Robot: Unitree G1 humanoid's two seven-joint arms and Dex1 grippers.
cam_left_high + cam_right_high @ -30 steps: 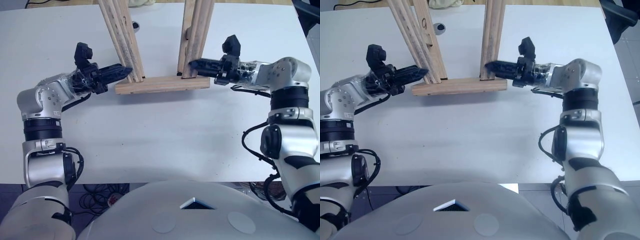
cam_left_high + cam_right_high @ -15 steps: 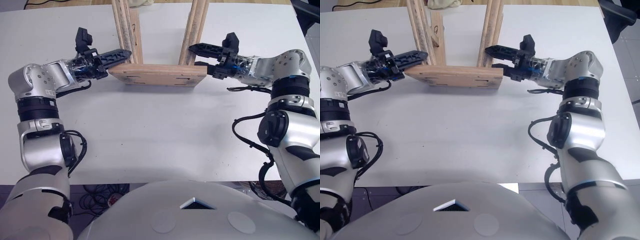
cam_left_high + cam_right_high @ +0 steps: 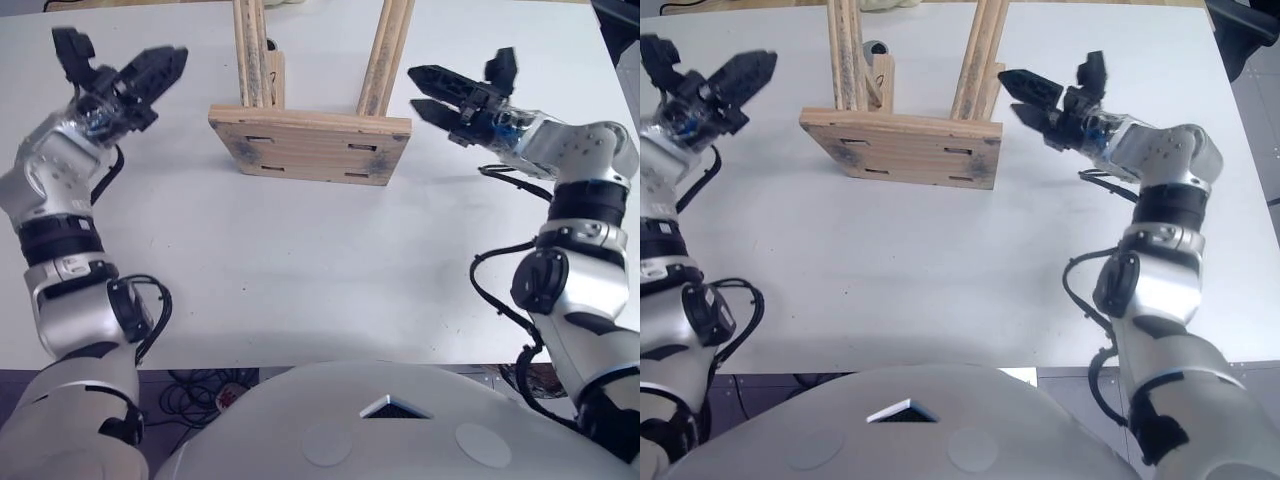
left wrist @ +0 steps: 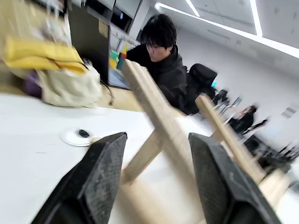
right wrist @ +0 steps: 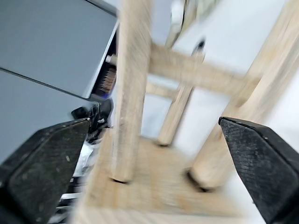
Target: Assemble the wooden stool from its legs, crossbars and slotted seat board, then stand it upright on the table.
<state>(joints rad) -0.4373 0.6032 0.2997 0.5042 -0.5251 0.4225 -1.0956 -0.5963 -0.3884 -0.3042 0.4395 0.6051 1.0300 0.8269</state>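
Note:
The assembled wooden stool lies tipped away from me on the white table (image 3: pixel 300 270). Its slotted seat board (image 3: pixel 310 146) faces me, and its legs (image 3: pixel 252 50) (image 3: pixel 385 50) stretch toward the far edge. My left gripper (image 3: pixel 165 68) hangs open in the air, up and to the left of the seat, touching nothing. My right gripper (image 3: pixel 414 88) is open just off the seat's right corner, also apart from it. In the left wrist view the legs (image 4: pixel 159 116) show beyond the spread fingers (image 4: pixel 100 177). The right wrist view looks at legs (image 5: pixel 128 88), a crossbar (image 5: pixel 196 74) and the board.
A small white disc with a dark centre (image 3: pixel 875 50) lies on the table behind the stool. A cream cloth (image 4: pixel 70 86) sits at the far edge. A dark chair (image 3: pixel 620 20) stands past the table's far right corner. The near half of the table is bare.
Both grippers have opened and let go of the stool, the left drawing up and leftward, the right back to the right. The stool has tipped away, its seat face now turned toward me.

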